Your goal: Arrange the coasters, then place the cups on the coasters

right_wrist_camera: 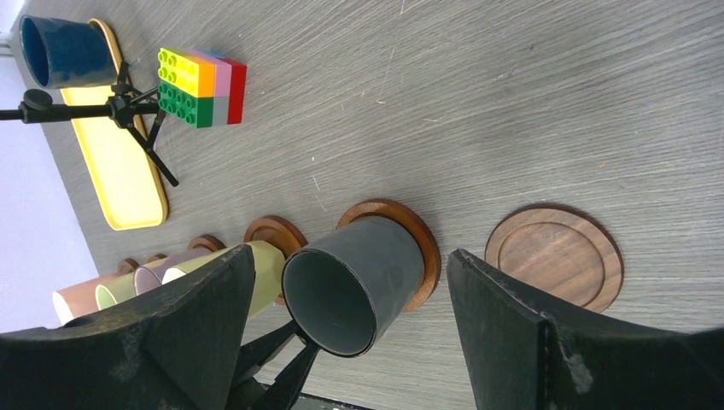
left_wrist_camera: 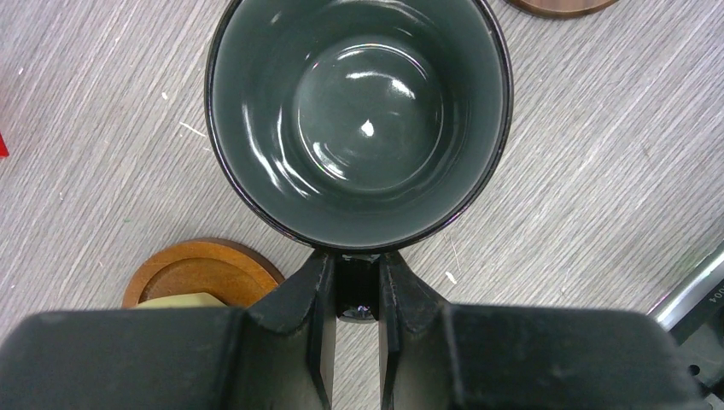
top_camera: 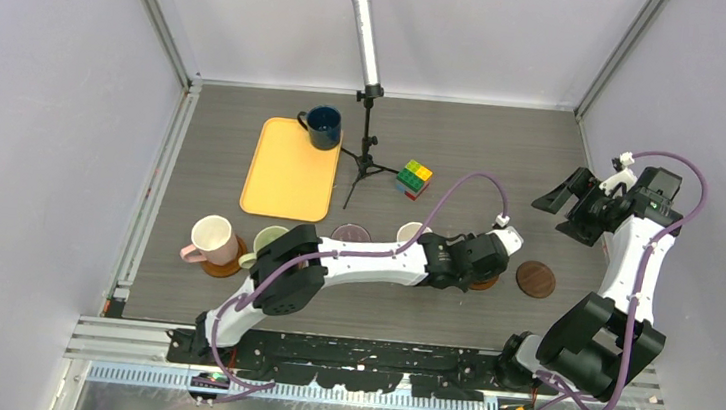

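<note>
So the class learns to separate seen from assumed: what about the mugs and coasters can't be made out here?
Top view: the left gripper covers the dark grey-green mug.
Left wrist view: that mug hides whatever lies under it; the fingers cover most of its handle.
Right wrist view: a finger of the right gripper cuts off the pink mug; whether the dark grey-green mug touches its coaster is unclear.

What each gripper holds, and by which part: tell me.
Left gripper is shut on the dark grey-green mug, pinching its handle. Right gripper is open and holds nothing.
</note>
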Motion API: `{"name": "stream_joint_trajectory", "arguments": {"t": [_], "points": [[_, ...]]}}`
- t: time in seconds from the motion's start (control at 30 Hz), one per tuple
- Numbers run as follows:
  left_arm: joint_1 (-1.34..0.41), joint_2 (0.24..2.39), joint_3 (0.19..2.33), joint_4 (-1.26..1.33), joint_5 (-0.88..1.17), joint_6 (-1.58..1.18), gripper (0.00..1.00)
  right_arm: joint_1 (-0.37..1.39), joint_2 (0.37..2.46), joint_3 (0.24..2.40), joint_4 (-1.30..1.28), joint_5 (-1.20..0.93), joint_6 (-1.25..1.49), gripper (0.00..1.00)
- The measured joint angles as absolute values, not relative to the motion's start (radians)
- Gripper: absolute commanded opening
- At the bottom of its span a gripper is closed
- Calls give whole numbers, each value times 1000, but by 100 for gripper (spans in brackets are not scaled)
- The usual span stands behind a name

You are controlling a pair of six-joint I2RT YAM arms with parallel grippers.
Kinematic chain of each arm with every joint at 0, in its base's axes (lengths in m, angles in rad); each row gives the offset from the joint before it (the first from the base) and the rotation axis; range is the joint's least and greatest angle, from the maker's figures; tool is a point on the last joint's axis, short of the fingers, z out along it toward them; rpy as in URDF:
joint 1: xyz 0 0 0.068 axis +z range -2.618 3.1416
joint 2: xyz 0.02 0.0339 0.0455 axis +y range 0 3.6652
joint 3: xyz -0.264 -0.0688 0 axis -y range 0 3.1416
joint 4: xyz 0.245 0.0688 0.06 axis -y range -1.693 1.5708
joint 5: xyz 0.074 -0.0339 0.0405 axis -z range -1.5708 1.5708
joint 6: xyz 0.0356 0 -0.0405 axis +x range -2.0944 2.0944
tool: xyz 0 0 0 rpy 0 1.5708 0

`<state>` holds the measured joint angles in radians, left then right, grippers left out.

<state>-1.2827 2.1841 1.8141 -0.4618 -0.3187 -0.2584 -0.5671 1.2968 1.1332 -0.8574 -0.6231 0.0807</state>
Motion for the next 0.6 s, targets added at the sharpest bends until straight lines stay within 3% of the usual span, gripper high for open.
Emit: {"name": "stream_joint_trajectory", "arguments": {"t": [0.47,0.6], "points": [[-1283,2157,1774,-451,-323,-256,9,-567,1297,1133,-857,-631,77,87],[-1283,2154,1770,-457,-322,-255,19,-567,1297,1131,-856,-635,77,87]]}}
